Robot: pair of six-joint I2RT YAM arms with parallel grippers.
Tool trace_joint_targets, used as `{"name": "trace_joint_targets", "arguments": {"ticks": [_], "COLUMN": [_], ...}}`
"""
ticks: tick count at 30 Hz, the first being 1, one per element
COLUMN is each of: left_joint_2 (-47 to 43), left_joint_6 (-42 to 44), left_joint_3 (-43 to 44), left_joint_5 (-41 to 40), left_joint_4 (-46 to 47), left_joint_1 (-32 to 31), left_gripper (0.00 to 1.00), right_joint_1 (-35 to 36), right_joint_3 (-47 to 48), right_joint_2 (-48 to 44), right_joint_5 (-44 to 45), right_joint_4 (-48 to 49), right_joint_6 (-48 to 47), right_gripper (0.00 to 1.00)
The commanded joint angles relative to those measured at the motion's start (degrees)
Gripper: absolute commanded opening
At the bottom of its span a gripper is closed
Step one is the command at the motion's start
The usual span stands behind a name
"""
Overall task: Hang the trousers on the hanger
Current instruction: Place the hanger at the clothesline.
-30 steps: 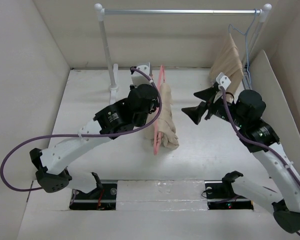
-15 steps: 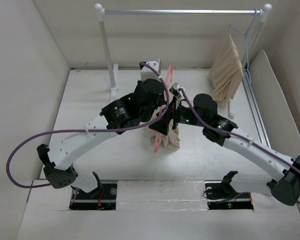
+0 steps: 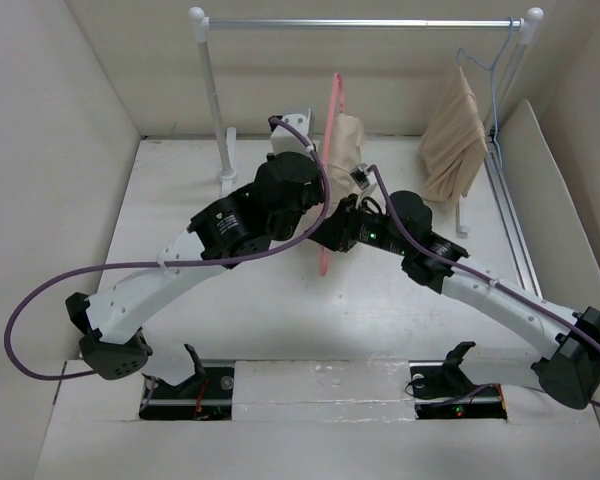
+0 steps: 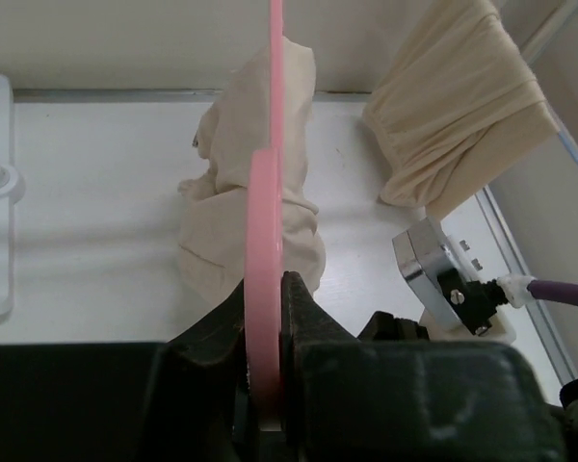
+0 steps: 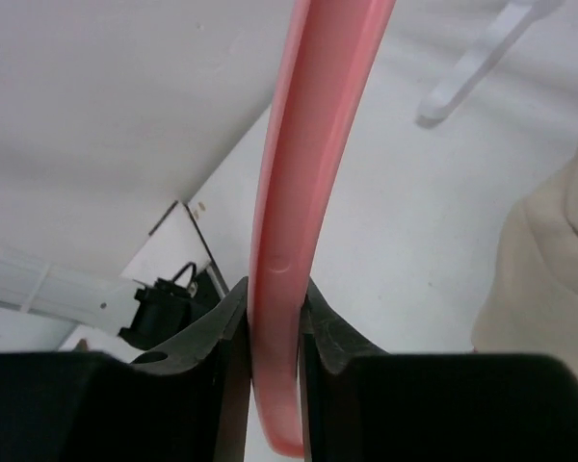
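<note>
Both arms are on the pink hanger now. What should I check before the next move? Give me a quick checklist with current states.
1. Left pincer shut on the hanger: ok.
2. Right pincer shut on the hanger: ok, it presses both sides.
3. Trousers draped on the hanger: ok, though bunched.
4. Trousers lifted clear of the table: cannot tell.
5. Hanger's hook free and pointing at the rail: cannot tell, it is not clearly seen.
6. Rail bare to the left of the wire hanger that carries the other cloth: ok.
</note>
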Motion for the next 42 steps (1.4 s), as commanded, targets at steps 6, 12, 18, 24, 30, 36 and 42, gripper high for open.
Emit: {"name": "trace_joint_targets", "arguments": {"ticks": [6,12,18,24,30,36,42], "left_joint_2": [-0.1,-1.4,-8.2,-14.5,-17.5,-20.6,-20.1], "left_joint_6": [3.8,6.9,7.6,6.4,0.6,-0.6,1.5], "left_joint_3": [8.2,12.5,8.2,-1.5,-8.6,-11.6,-9.6], "left_joint_5": [2.3,5.0,6.9,5.2,4.4,3.8,2.2], "left_joint_4": [11.1,14.0,17.7,17.3,10.4,10.9,10.9], "left_joint_1": [1.1,1.1,1.1,1.1,1.1,1.1,1.1], "left_gripper": [0.36,0.99,0.99,0.99,0.99,0.99,0.99], "right_joint_1": [-0.5,-8.0,-16.1,-28.1,-31.8,-25.3,-18.6], "right_joint_3": [6.2,14.0,19.2,22.7,21.5,22.1,6.9], "right_joint_2": [-0.4,2.0,4.2,8.3,9.4,3.1,-5.5], "right_joint_5": [-2.8,-4.5,-8.3,-13.5,-19.1,-19.3,-16.6], "right_joint_4": [13.0,9.2,5.8,7.5,10.8,1.2,6.0], "right_joint_6": [-0.1,-0.5,-1.3,0.2,5.1,-5.0,0.5], "right_gripper": [0.0,0.0,0.0,0.0,0.0,0.0,0.0]}}
